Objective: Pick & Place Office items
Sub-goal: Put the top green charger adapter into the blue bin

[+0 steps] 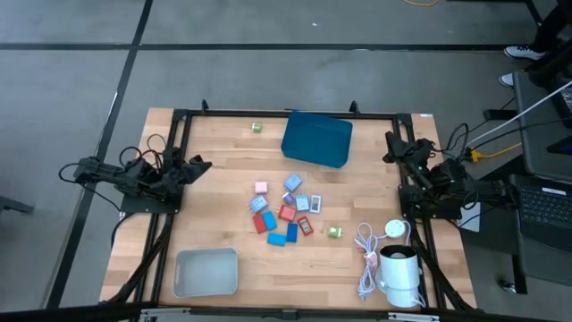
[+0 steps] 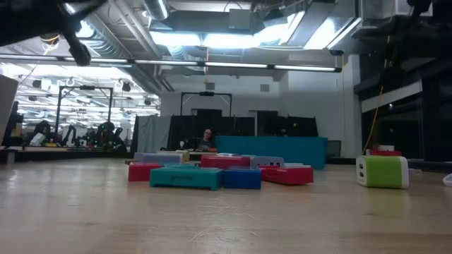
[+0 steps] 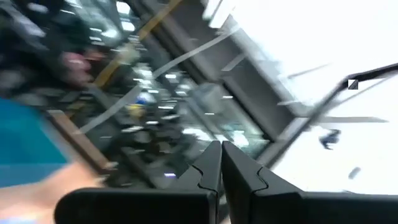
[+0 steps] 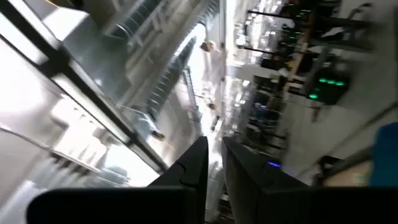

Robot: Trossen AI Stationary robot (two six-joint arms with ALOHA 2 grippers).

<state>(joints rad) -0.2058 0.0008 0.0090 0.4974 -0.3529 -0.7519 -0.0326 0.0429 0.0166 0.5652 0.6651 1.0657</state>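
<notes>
The office items (image 1: 284, 211) lie flat in a loose cluster at the table's middle: small red, blue, pink, lavender and white rectangles. In the low view the same office items (image 2: 212, 173) show as a low row. One green bit (image 1: 334, 232) lies just right of the cluster and shows close up in the low view (image 2: 385, 171). Another green bit (image 1: 256, 128) lies near the far edge. My left gripper (image 1: 203, 165) hovers at the left edge, shut (image 3: 219, 158), tilted up toward the room. My right gripper (image 1: 391, 143) hovers at the right edge, slightly open, and also points up and away.
A blue bin (image 1: 317, 139) stands at the far middle of the table. A grey tray (image 1: 206, 271) sits near the front left. A coiled white cable (image 1: 366, 255) and a white cylindrical device (image 1: 399, 268) occupy the front right corner. A black frame (image 1: 179, 121) borders the table.
</notes>
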